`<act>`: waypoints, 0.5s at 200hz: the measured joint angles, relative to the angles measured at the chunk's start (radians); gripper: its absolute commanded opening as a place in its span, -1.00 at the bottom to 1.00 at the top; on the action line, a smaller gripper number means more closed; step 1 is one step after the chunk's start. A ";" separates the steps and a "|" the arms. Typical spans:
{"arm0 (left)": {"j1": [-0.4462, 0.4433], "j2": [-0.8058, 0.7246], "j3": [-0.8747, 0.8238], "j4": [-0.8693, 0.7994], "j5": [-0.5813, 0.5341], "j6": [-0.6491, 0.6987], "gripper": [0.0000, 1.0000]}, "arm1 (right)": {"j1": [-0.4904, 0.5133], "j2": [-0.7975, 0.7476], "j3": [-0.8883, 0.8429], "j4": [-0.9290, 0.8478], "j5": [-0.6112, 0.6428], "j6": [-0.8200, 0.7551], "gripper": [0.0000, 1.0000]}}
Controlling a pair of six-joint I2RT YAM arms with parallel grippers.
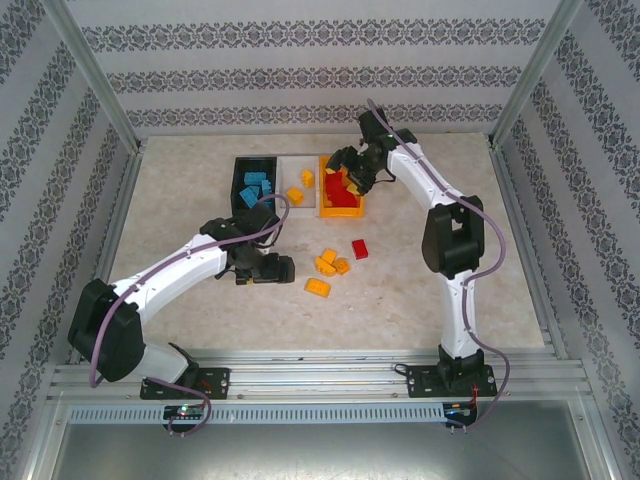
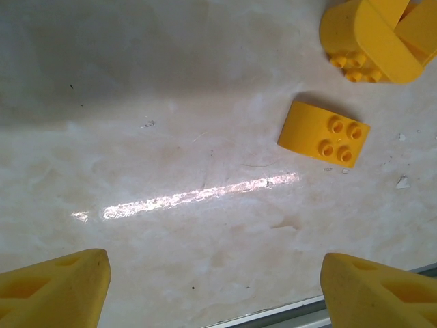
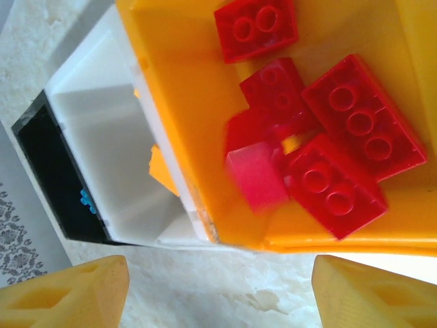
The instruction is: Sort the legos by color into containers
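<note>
Found the left gripper open and empty left of centre, near loose yellow bricks and one red brick on the table. Found the right gripper open over the orange bin at upper centre, red bricks inside. Noted blue bricks in the black bin further left.

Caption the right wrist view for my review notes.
Right end effector open above the orange bin of red bricks, one blurred; white bin and black bin alongside.
</note>
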 measured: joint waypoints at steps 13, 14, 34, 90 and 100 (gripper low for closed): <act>0.000 0.005 -0.001 0.003 0.005 0.006 0.62 | 0.000 -0.026 0.003 -0.023 0.015 -0.014 0.45; 0.000 0.005 -0.001 0.004 0.005 0.007 0.62 | 0.000 -0.029 0.002 -0.024 0.016 -0.015 0.45; 0.000 0.034 -0.001 0.020 0.020 0.038 0.61 | 0.008 -0.157 -0.118 -0.022 0.039 -0.021 0.45; -0.036 0.163 0.006 0.092 0.075 0.138 0.57 | 0.129 -0.730 -0.796 0.113 0.107 0.051 0.46; -0.048 0.182 0.013 0.095 0.084 0.152 0.58 | 0.148 -0.792 -0.905 0.135 0.113 0.076 0.46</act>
